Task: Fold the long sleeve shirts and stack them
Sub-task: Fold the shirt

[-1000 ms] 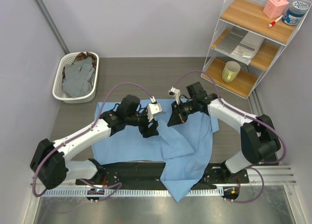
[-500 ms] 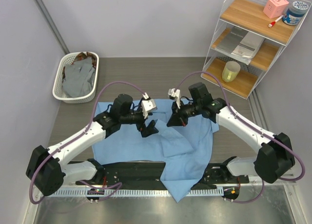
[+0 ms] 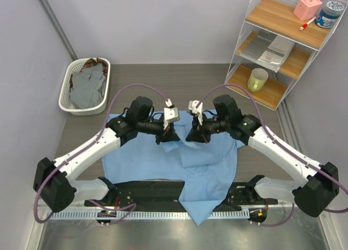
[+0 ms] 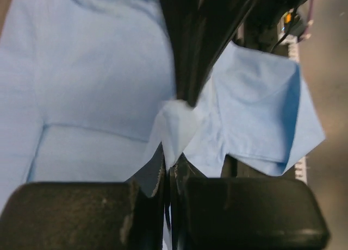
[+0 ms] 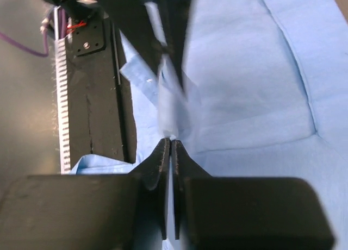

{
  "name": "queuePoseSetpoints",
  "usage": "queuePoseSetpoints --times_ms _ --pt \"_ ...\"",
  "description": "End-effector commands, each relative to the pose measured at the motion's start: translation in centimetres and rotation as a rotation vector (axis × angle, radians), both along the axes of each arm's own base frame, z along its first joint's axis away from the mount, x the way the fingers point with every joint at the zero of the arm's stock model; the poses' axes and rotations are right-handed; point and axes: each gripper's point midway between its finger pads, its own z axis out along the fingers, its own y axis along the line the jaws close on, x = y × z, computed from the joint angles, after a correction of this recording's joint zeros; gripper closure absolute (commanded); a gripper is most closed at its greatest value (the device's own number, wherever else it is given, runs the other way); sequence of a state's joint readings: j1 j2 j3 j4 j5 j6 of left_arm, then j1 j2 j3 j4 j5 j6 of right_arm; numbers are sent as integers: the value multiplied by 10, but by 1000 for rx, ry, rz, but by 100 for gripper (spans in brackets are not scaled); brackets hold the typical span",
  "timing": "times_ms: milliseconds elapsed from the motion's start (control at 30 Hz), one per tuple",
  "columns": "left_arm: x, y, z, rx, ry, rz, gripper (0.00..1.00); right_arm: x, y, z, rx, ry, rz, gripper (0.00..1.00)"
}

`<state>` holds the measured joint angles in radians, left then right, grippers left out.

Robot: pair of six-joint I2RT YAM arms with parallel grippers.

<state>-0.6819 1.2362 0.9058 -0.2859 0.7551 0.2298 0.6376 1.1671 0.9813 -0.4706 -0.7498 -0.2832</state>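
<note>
I see the light blue shirt (image 3: 147,160) spread across the middle of the surface (image 3: 163,87), with one part draped over the near edge between the two arm bases. My left tool (image 3: 167,135) is held in the air above the middle of the shirt, its fingers pressed together on a small raised pinch of blue cloth. The left wrist view shows that pinch rising out from between the pads. My right tool (image 3: 194,135) is just beside it, to the right, also in the air above the middle of the shirt. It is also narrowed down on a thin ridge of the blue fabric, which stands up from its fingertips. The two tools face each other, close but apart. A grey shirt (image 3: 89,87) lies bundled in the white basket (image 3: 81,110) at the far left, well apart from both tools.
</note>
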Motion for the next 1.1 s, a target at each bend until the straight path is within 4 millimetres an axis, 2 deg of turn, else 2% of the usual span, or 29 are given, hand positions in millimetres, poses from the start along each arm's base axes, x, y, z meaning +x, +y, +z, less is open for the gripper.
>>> queuePoseSetpoints --times_ms 0,33,100,167,200,267,300,367,400,467,567,600,733,767,867,1067 --pt "-33 -4 73 -89 -23 -120 100 31 -6 27 18 -76 -156 75" --pt "-36 -3 78 -91 -33 -128 100 36 -8 29 20 -71 -183 68" --pt "-45 -5 92 -102 -81 -172 100 62 -23 42 34 -62 -313 58" --pt "-56 -4 94 -80 -96 -221 100 86 -38 49 46 -34 -410 54" --pt "-62 -7 106 -91 -119 -249 100 105 -56 47 39 -17 -485 53" --pt "-73 -5 107 -65 -94 -294 100 130 -69 38 4 20 -543 52" --pt "-80 -6 117 -75 -129 -335 100 139 -82 28 -30 61 -588 52" --pt "-92 -3 115 -40 -117 -383 100 158 -90 8 -87 124 -614 57" --pt "-97 -4 121 -46 -151 -418 100 162 -95 -1 -113 140 -625 60" --pt "-103 0 121 -34 -140 -441 100 171 -106 -17 -147 151 -645 62" --pt "-109 1 122 -25 -145 -478 100 182 -113 -49 -220 162 -665 66" --pt "-113 4 119 -8 -133 -490 100 185 -116 -66 -250 192 -667 67" --pt "-114 6 120 -1 -146 -500 100 193 -134 -108 -347 251 -712 71" --pt "-115 7 119 0 -147 -506 100 195 -144 -115 -365 264 -736 71" --pt "-117 8 123 -11 -158 -529 100 196 -154 -136 -415 299 -754 71" --pt "-124 11 128 -19 -204 -593 100 200 -161 -158 -469 326 -760 72"
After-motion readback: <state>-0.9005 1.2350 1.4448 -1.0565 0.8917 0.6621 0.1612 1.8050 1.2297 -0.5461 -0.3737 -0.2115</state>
